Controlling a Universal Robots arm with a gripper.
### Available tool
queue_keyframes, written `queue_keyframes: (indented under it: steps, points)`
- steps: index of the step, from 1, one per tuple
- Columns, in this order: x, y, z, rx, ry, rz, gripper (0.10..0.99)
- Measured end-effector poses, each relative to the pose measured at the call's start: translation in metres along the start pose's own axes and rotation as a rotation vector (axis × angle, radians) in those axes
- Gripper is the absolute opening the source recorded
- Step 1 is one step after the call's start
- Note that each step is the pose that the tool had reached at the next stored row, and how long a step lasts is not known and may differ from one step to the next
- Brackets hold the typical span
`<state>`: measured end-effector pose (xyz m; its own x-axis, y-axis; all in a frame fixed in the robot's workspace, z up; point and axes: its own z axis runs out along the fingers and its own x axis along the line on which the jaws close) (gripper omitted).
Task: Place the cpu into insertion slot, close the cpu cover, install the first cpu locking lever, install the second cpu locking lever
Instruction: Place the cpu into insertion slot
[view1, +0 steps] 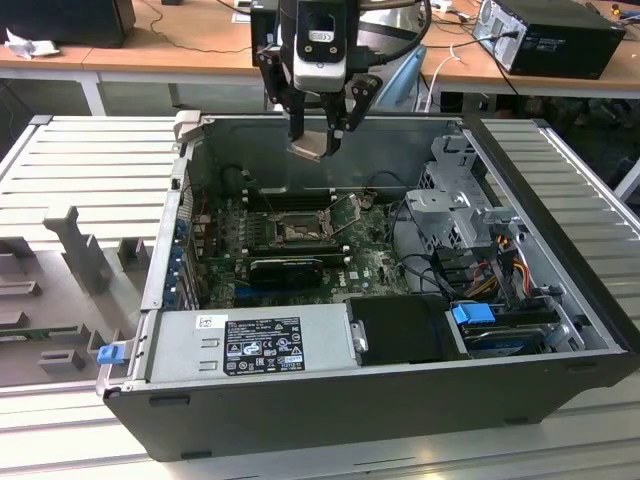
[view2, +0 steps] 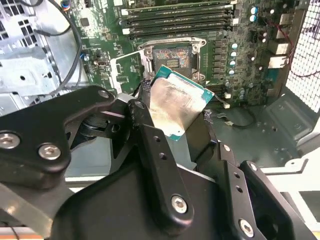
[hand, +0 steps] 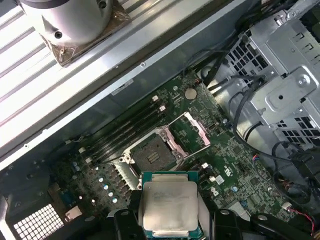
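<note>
Inside the open case (view1: 420, 400), the slot (view1: 297, 233) lies bare. High over it, the gripper (view1: 318, 138) clenches the cpu (view1: 308, 151) by its edges. Near the exterior view's centre, the cover (view1: 352, 212) stands open, probably to leave the way down clear.

I hold the cpu (hand: 170, 205) in my gripper (view1: 318, 140), above the insertion slot (hand: 152, 152). The cpu cover (hand: 200, 130) stands open beside that slot, inside the case (view1: 300, 400).
</note>
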<state>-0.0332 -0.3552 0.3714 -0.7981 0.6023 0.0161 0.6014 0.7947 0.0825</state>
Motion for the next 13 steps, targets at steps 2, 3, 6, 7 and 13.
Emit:
queue_keyframes:
  steps: [2,3,6,7,13]
  points:
    - [-0.0001,0.0001,0.0004,0.001,-0.0045,0.041,0.529]
    - [-0.0002,0.0001,0.0005,0.001,-0.0064,0.058,0.529]
    - [-0.0002,0.0001,0.0008,0.001,-0.0094,0.092,0.529]
    - [-0.0002,0.0001,0.0009,0.001,-0.0109,0.111,0.529]
    - [-0.0002,0.0,0.0014,0.0,-0.0163,0.177,0.529]
